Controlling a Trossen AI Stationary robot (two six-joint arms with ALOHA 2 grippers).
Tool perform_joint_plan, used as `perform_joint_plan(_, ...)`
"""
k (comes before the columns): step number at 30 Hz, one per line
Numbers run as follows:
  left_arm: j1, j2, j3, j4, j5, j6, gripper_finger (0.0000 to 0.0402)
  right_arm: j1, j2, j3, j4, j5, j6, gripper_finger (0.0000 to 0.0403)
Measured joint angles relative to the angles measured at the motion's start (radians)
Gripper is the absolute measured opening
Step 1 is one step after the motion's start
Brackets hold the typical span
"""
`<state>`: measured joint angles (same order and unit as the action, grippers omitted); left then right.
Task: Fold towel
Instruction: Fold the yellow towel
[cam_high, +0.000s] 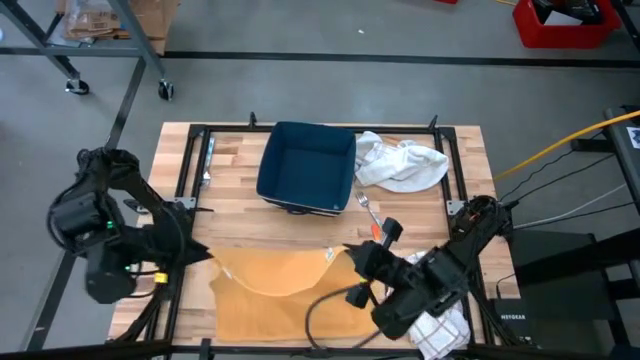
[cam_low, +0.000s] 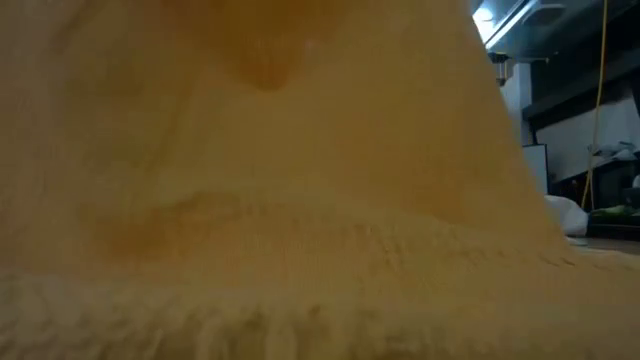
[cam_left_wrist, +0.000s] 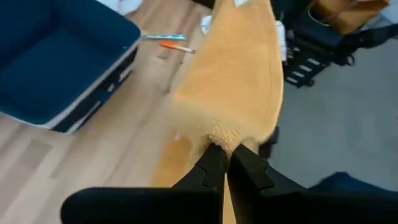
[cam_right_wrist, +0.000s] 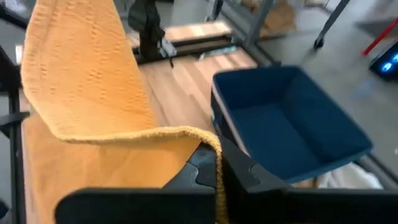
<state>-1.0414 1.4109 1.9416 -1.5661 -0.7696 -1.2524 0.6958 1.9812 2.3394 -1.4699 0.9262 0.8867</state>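
Orange-yellow towel (cam_high: 285, 285) at the 6 o'clock edge of the wooden table (cam_high: 240, 215), seen from the high view. Its lower part lies flat on the boards; its upper edge is lifted off the surface and sags in a curve between two held corners.

Left gripper (cam_high: 200, 255) at about 8 o'clock of the table, fingers pressed together on the towel's left corner. Left wrist view confirms: both dark fingertips (cam_left_wrist: 214, 163) meet on a bunched tip of cloth, with the fabric stretching away from them.

Right gripper (cam_high: 352, 258) at about 5 o'clock, pinching the towel's right corner. Right wrist view shows the hemmed edge of the cloth running down between the closed fingers (cam_right_wrist: 205, 168), the sheet draping off toward the far arm.

Low view almost wholly filled by the woven towel hanging close before the lens.

Other items on the table: a dark blue bin (cam_high: 307, 168) at 12 o'clock, open side up; a crumpled white cloth (cam_high: 402, 163) just beside it at 1 o'clock; a fork (cam_high: 366, 208) with an orange item near it, between bin and right gripper. A second white cloth (cam_high: 440, 330) lies at 4 o'clock, under the right arm.
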Motion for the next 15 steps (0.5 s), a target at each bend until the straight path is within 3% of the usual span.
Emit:
perform_joint_plan(6, 0.097, -0.007, -0.109, -0.007, 0.03, 0.092, 0.0, -0.029, 0.0, -0.001, -0.1, -0.052, -0.004, 0.0002)
perform_joint_plan(15, 0.215, -0.016, -0.28, -0.005, 0.057, 0.219, 0.0, -0.121, 0.001, -0.047, -0.103, -0.11, -0.165, 0.0002)
